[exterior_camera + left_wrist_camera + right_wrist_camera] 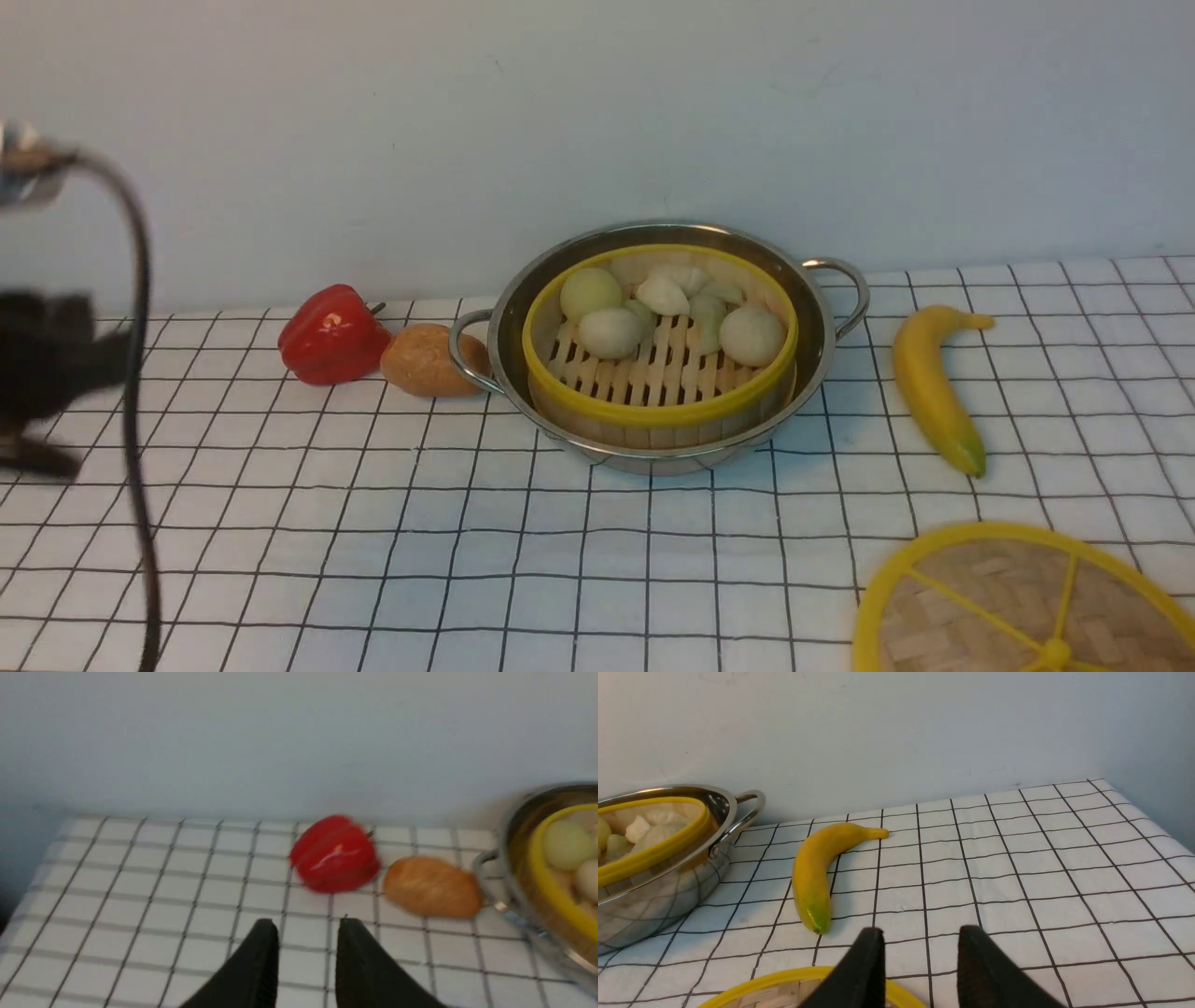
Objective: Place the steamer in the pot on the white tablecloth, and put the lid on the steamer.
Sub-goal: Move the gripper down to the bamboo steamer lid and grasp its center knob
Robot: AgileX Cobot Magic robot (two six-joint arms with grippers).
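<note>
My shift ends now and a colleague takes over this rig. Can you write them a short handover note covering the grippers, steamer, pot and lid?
Left gripper: open, empty, above bare cloth short of the red pepper.
Right gripper: open, empty, poised by the lid's rim.
Steamer: sits inside the pot on the white tablecloth, uncovered. That step is done.
Lid: flat on the cloth, front right, untouched.
Left to do: grasp the lid and set it on the steamer.
</note>
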